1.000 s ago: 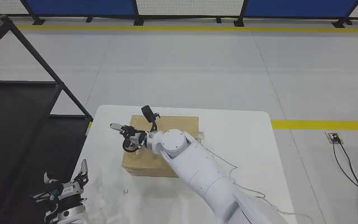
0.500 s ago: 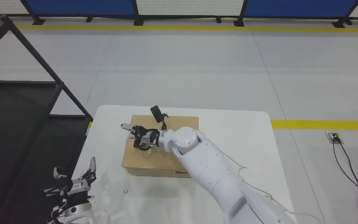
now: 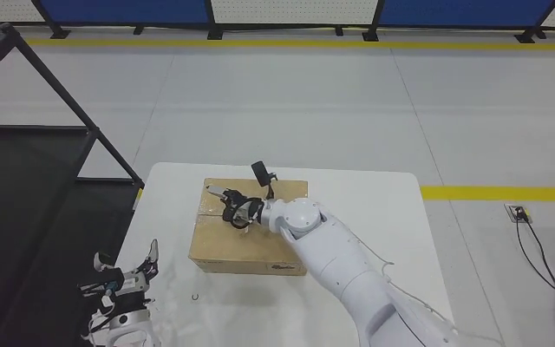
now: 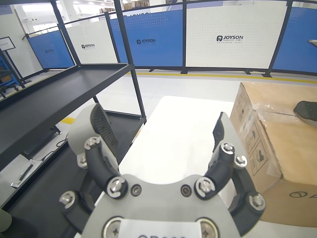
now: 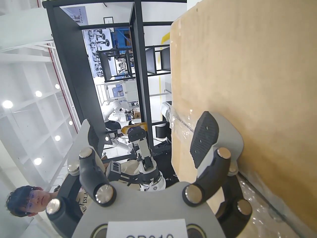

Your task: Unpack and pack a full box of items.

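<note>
Looking down on a white table (image 3: 390, 225), flanked on its 9 o'clock side by a black shelving rack (image 3: 52, 173). Showing the cardboard box (image 3: 251, 252) sitting closed on the table, toward 10 o'clock from the table's middle, flaps folded flat. Showing the right gripper (image 3: 227, 206) lying over the box's top near its 10 o'clock corner, fingers spread wide and gripping nothing. Seeing, from that wrist, one textured pad (image 5: 204, 134) lying flat along the cardboard, touching it or just above it, and the other finger hanging in open air past the box's edge. Showing the left gripper (image 3: 127, 258) hovering at the table's 8 o'clock edge, close to the rack, fingers likewise spread wide and gripping nothing, with the box near, at 2 o'clock from it. Showing clear tape (image 4: 270, 111) running wrinkled along the box's top seam and down its side, just beside that pad. Showing a tiny dark C-shaped thing lying on the table at 7 o'clock from the box, too small to identify.
</note>
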`<state>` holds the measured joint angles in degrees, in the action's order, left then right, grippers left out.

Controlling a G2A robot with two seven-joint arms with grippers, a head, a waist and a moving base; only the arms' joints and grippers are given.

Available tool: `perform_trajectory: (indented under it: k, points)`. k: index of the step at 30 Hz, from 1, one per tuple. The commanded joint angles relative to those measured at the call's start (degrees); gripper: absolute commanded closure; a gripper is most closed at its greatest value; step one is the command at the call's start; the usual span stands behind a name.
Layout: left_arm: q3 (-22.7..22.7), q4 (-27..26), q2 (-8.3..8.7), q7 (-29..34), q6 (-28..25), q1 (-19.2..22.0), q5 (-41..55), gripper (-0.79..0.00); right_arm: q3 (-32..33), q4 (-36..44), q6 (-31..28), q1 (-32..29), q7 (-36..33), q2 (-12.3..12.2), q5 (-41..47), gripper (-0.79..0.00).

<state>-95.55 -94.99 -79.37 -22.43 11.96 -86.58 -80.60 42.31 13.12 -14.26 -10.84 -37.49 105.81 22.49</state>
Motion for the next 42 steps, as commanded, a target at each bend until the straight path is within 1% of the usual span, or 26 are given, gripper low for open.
perform_trajectory:
  k: [1,6,9,13,16,19,23,26,29,32,36,42]
  points:
    - [0.3,0.1,-0.02,0.1,0.1,0.2,-0.3,-0.785,0.4,1.0,-0.1,-0.5,-0.2,-0.6,-0.6,-0.785]
    - [0.8,0.2,-0.06,0.4,0.0,0.7,-0.8,-0.785,1.3,4.3,-0.5,-2.2,-1.5,-2.3,-2.6,-0.785]
    - [1.1,0.3,-0.07,0.6,-0.1,1.0,-1.1,-0.785,2.0,7.1,0.1,-3.6,-1.1,-3.5,-4.2,-0.785]
    - [1.5,0.3,-0.09,0.8,-0.3,1.2,-1.4,-0.785,3.5,12.0,1.4,-6.1,0.4,-5.3,-6.4,-0.785]
    - [1.6,0.2,-0.09,1.0,-0.3,1.4,-1.6,-0.785,5.0,17.1,3.4,-8.5,1.3,-7.0,-8.5,-0.785]
    - [1.6,0.1,-0.09,1.0,-0.4,1.4,-1.7,-0.785,7.1,23.9,6.1,-11.9,2.0,-9.0,-10.9,-0.785]
    - [1.8,0.1,-0.11,1.1,-0.5,1.4,-1.8,-0.785,10.5,35.3,11.8,-17.8,3.0,-11.7,-15.2,-0.785]
    - [1.9,0.0,-0.12,1.1,-0.5,1.4,-1.9,-0.785,13.5,43.8,17.8,-22.4,4.8,-13.5,-18.7,-0.785]
    - [2.0,-0.2,-0.12,1.0,-0.7,1.2,-2.0,-0.785,15.7,51.0,25.7,-26.5,8.8,-14.7,-22.5,-0.785]
    - [2.0,-0.3,-0.12,1.0,-0.7,1.1,-1.9,-0.785,17.3,56.3,30.5,-29.6,9.1,-15.5,-24.4,-0.785]
    - [2.0,-0.5,-0.12,1.0,-0.8,1.1,-2.0,-0.785,19.7,61.5,32.6,-33.5,10.0,-16.4,-25.7,-0.785]
    - [2.6,-0.6,-0.14,1.1,-1.0,1.1,-2.6,-0.785,24.9,68.4,31.2,-40.5,15.4,-17.5,-24.8,-0.785]
